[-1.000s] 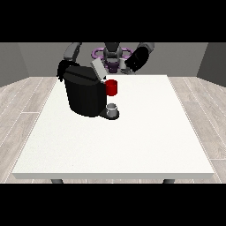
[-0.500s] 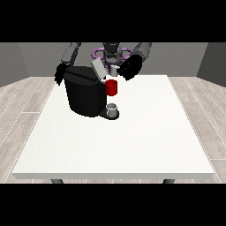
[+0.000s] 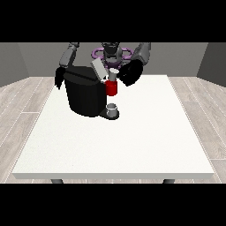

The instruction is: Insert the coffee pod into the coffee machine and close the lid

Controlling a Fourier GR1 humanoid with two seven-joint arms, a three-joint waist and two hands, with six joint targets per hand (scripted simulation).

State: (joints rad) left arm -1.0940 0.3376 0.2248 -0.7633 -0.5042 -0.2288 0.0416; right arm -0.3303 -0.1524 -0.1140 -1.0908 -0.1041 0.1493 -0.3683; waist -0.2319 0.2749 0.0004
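White table [image 3: 132, 141] bears black coffee machine [image 3: 86, 95], lid [image 3: 99, 68] raised.

From my station the coffee machine [image 3: 86, 95] near the table's far left corner looks like matt black plastic, smooth, with no shine on its body. Its raised lid [image 3: 99, 69] reads as pale grey, brushed-metal-like. The red front part [image 3: 112, 88] looks like glossy plastic, and the small cup [image 3: 113, 109] below it seems greyish metal. The table [image 3: 132, 141] is smooth matt white. I see wood-grain planks on the floor [image 3: 20, 101]. Both hands look matt black.
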